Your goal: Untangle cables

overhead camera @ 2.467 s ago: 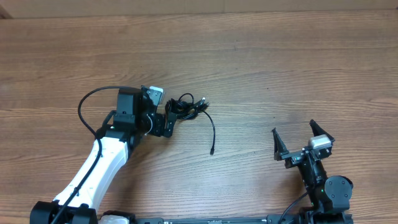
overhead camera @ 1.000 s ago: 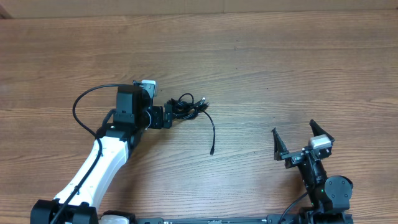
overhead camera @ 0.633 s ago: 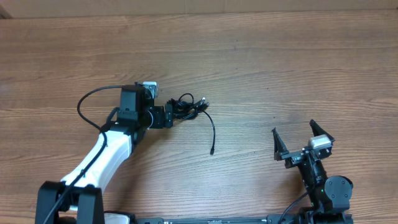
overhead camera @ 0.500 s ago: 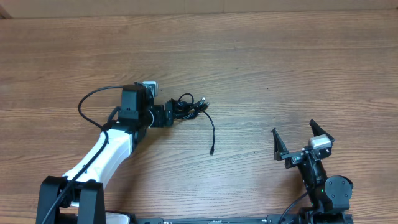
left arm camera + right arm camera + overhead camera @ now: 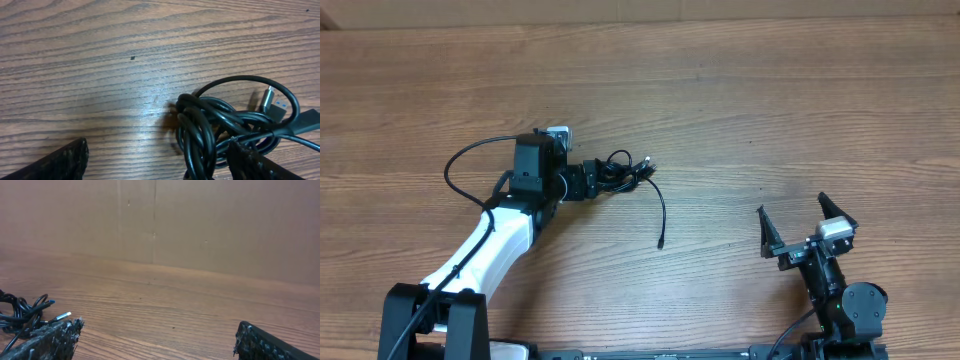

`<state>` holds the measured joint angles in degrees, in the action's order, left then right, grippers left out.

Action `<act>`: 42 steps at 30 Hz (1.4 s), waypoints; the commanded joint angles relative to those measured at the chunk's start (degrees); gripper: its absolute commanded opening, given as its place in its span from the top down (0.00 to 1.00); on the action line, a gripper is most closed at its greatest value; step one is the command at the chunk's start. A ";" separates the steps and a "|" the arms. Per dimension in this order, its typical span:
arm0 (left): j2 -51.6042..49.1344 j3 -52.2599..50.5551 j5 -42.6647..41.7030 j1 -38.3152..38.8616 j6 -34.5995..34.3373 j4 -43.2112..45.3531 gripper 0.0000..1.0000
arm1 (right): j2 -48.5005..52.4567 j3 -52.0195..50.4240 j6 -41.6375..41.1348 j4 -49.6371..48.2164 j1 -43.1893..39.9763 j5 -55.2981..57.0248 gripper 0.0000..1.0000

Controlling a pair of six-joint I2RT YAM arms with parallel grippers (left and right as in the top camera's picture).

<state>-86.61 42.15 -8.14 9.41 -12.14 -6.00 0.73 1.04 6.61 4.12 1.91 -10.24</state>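
Observation:
The cables (image 5: 620, 172) are thin black cords bunched in a small knot left of the table's middle, with one loose tail curving down to a plug end (image 5: 662, 243). My left gripper (image 5: 584, 184) is open at the knot's left side. In the left wrist view the knot (image 5: 210, 125) lies low on the right with a silvery plug (image 5: 274, 102). Its left loops lie between my open fingers (image 5: 160, 167). My right gripper (image 5: 807, 226) is open and empty near the front right, far from the knot. The right wrist view shows its open jaws (image 5: 157, 340) and the cables (image 5: 20, 312) far left.
The wooden table (image 5: 770, 110) spreads around the knot. A brown board wall (image 5: 200, 220) stands along the far edge. The left arm's own thick black wire (image 5: 455, 170) loops out beside its wrist.
My left gripper has shifted up the table and closed in on the knot's left side. The cables and the right arm have not moved.

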 commanded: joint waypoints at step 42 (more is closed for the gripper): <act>-4.04 1.20 2.34 5.40 -1.18 6.51 0.18 | -0.50 -0.57 -0.33 -0.15 -0.15 0.28 0.00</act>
<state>-90.19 42.17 -6.59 14.66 -12.14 1.06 0.73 1.04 6.61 4.12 1.91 -10.24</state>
